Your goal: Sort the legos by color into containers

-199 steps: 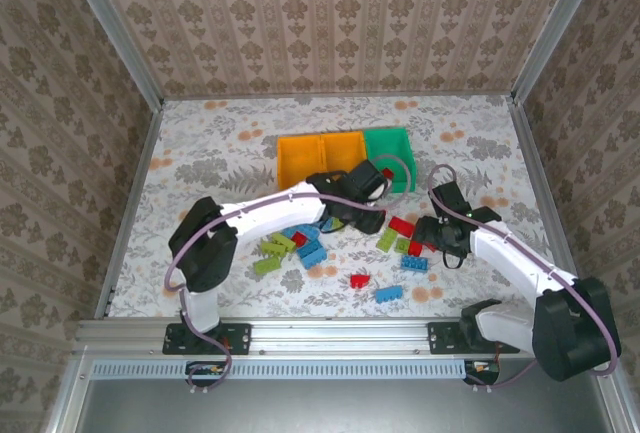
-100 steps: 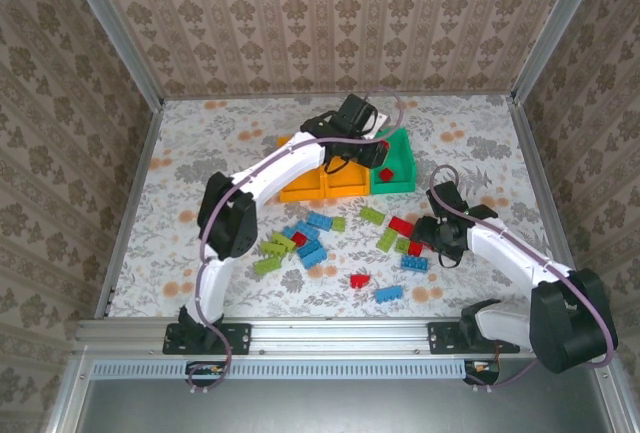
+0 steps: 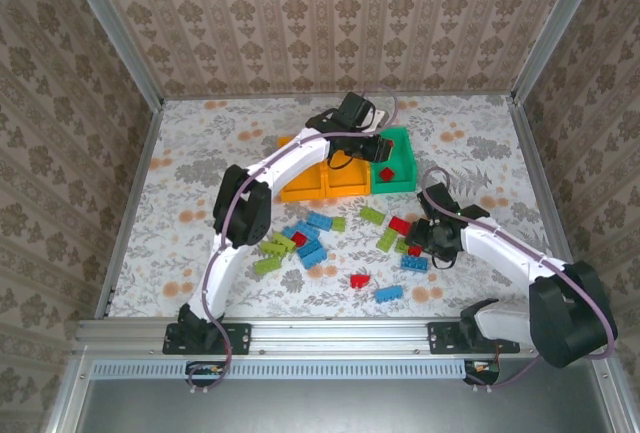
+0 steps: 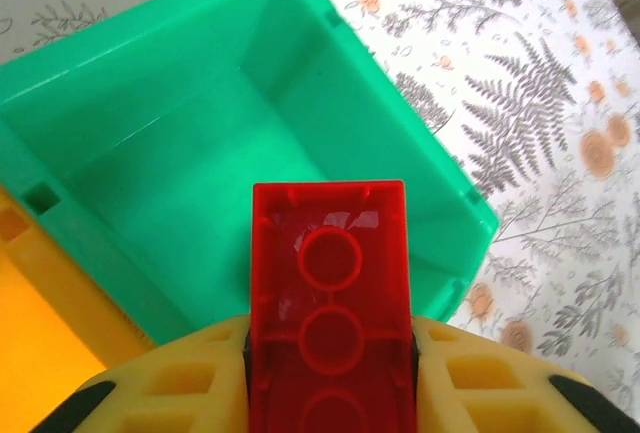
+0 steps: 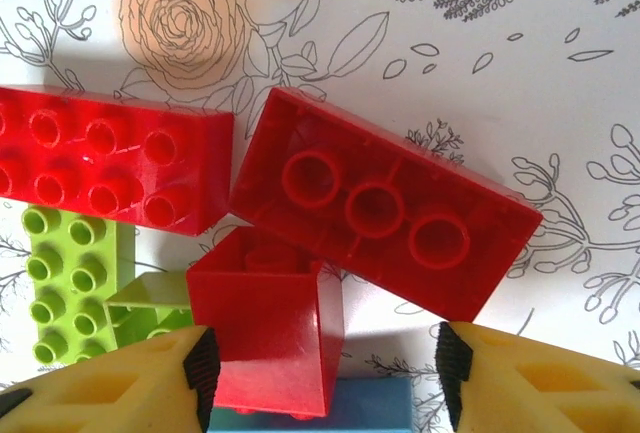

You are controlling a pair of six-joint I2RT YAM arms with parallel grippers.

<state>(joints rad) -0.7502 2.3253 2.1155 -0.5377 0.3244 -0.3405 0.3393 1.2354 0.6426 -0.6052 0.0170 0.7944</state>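
Early days, I'd judge. The left gripper [image 4: 330,353] is clamped on a red brick [image 4: 330,283], held over the green bin [image 4: 200,123] and not yet let go. The right gripper [image 5: 325,378] has its jaws apart either side of a small red brick [image 5: 265,323] on the table [image 3: 200,163] — no grip yet. Three containers: that green one plus two orange bins [image 3: 300,188]. Loose legos [image 3: 312,250] lie between bins and arm bases — roughly five blue, six green, four red, but they overlap. Nearly all are left to sort.

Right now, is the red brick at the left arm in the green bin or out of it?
Out: the red brick is clamped between the left fingers above the green bin, where another red brick already lies.
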